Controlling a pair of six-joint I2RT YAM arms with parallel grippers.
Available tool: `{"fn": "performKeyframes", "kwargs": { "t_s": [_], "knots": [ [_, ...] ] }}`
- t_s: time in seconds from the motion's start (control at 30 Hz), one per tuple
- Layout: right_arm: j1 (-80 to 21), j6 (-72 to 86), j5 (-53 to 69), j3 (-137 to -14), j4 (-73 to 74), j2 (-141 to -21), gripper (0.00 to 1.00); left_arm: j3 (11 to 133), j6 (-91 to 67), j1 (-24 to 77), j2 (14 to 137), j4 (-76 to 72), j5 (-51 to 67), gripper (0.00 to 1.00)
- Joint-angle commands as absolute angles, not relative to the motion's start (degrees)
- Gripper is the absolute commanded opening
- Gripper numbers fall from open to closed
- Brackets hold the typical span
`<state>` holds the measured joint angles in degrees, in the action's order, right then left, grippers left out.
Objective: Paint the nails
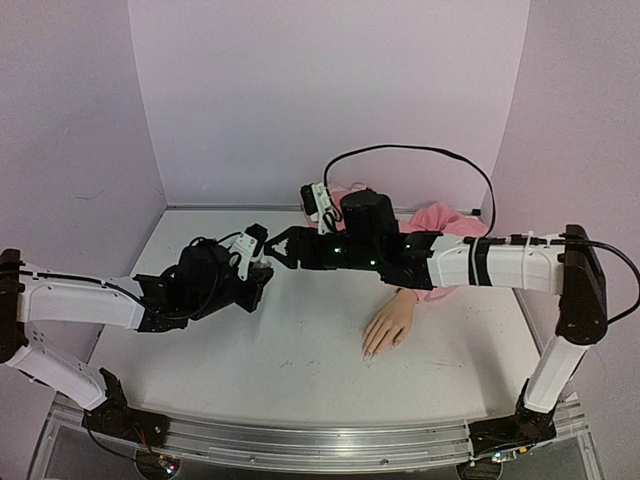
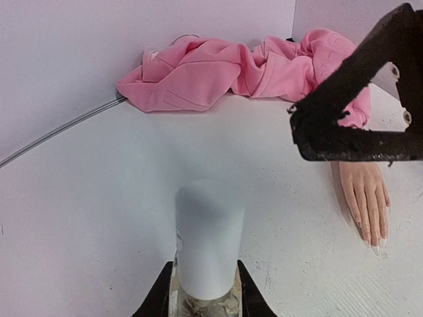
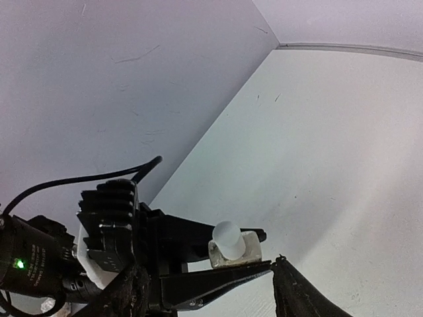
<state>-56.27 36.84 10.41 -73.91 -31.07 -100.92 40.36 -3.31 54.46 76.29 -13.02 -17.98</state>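
Left tool point(image 2: 206, 290) squeezes the little bottle point(image 2: 208, 231) steady, maybe so the wide-open right tool point(image 1: 277, 247) can twist off its white cap point(image 3: 226, 236). Nails point(image 2: 373, 244) lie on the desk point(image 1: 300, 340), four o'clock from it.

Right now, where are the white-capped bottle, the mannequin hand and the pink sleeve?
white-capped bottle point(image 2: 208, 231): left wrist view, on its white cap.
mannequin hand point(image 1: 391, 321): top external view, on the back of the hand.
pink sleeve point(image 2: 218, 72): left wrist view, on the bunched fabric.
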Motion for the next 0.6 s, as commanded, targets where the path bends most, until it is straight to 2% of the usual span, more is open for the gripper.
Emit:
{"fn": "performKeyframes", "kwargs": {
  "t_s": [0.0, 0.07, 0.23, 0.5, 0.57],
  "knots": [
    [-57.0, 38.7, 5.5, -79.5, -30.6, -103.8, 0.58, 43.4, -4.2, 55.3, 77.2, -15.0, -18.7, 0.00],
    [-57.0, 39.3, 5.6, -80.4, -30.2, -105.2, 0.48, 43.9, -4.5, 55.5, 77.6, -14.9, -18.3, 0.00],
    [-58.2, 39.5, 5.0, -81.3, -30.3, -107.0, 0.45, 44.8, -4.7, 55.8, 78.3, -14.7, -17.0, 0.00],
    [-58.2, 39.2, 5.9, -79.9, -31.3, -107.3, 0.26, 44.3, -6.7, 55.8, 76.0, -14.4, -14.6, 0.00],
    [-58.0, 38.7, 6.8, -78.4, -32.4, -106.9, 0.17, 43.9, -7.2, 55.8, 74.9, -14.4, -12.8, 0.00]
  ]
}}
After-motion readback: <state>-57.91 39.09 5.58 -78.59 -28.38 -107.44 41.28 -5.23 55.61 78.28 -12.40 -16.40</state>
